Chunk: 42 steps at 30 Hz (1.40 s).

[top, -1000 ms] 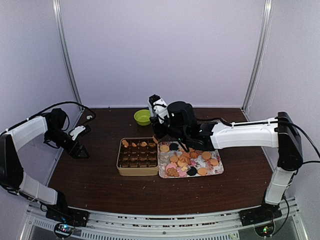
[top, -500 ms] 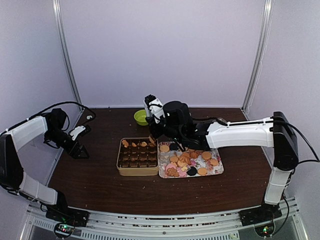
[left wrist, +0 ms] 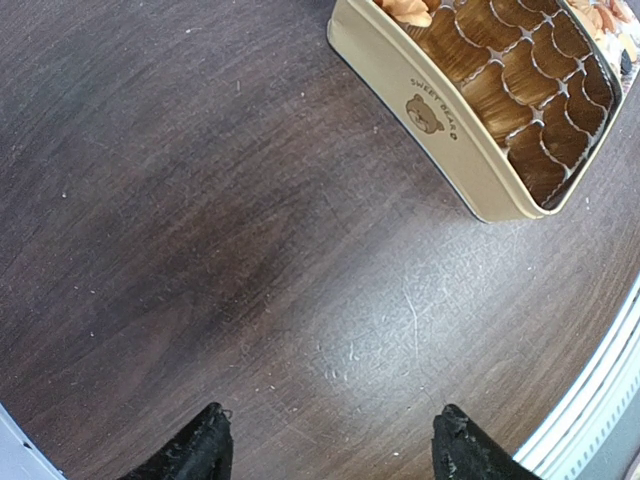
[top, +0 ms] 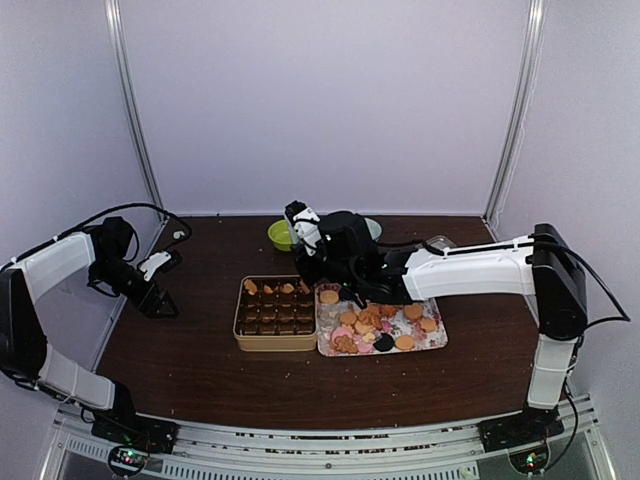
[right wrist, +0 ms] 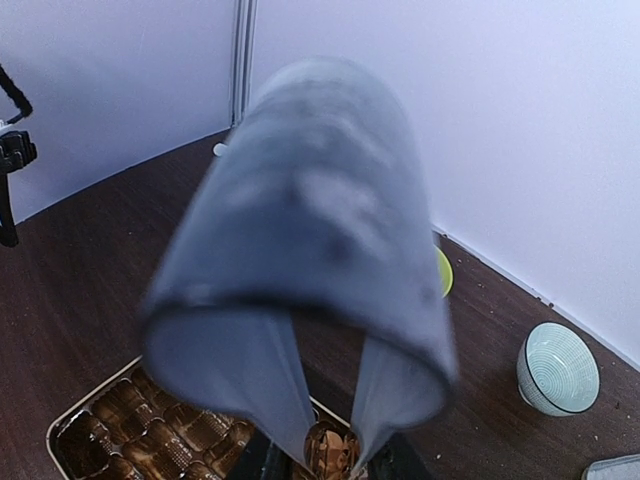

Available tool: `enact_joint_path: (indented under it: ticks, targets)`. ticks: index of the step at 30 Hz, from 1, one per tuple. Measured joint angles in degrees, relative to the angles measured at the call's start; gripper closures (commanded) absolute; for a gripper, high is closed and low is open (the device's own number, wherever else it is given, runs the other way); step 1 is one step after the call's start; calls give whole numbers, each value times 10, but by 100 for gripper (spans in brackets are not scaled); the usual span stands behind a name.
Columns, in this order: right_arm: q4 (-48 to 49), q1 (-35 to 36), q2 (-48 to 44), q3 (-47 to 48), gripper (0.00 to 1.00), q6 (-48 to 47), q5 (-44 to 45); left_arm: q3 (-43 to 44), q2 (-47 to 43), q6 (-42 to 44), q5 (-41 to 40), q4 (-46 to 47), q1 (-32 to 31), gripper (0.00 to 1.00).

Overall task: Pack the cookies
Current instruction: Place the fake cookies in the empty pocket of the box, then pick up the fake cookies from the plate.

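While the right arm stretches leftward across the tray [top: 436,340], the right gripper [right wrist: 330,465] clamps grey tongs [right wrist: 300,270] above the far right corner of the tin [top: 275,343], with a tan cookie [right wrist: 324,446] between the tong legs. Most cookies [top: 385,322] lie on the tray, just beside the tin. The left gripper [left wrist: 335,452] hangs spread over bare table [left wrist: 200,250], well left of the tin.
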Motion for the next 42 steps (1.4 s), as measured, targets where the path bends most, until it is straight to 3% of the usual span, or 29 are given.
enact_joint_path:
  ticks: [3, 14, 30, 35, 42]
  targets:
    - [-6, 1, 0, 7, 60, 0, 2, 0, 0, 0, 0, 0, 0, 29]
    - [-3, 2, -26, -10, 61, 10, 12, 0, 0, 0, -1, -1, 0, 29]
    - [-30, -32, -357, -356, 60, 115, 134, 9, 1, 3, -2, -2, 0, 29]
    - [-81, -44, -409, -432, 57, 162, 173, 9, 4, 4, -2, -2, 0, 29]
    - [-111, -57, -426, -453, 55, 197, 202, 9, 5, 4, -2, -2, 0, 29]
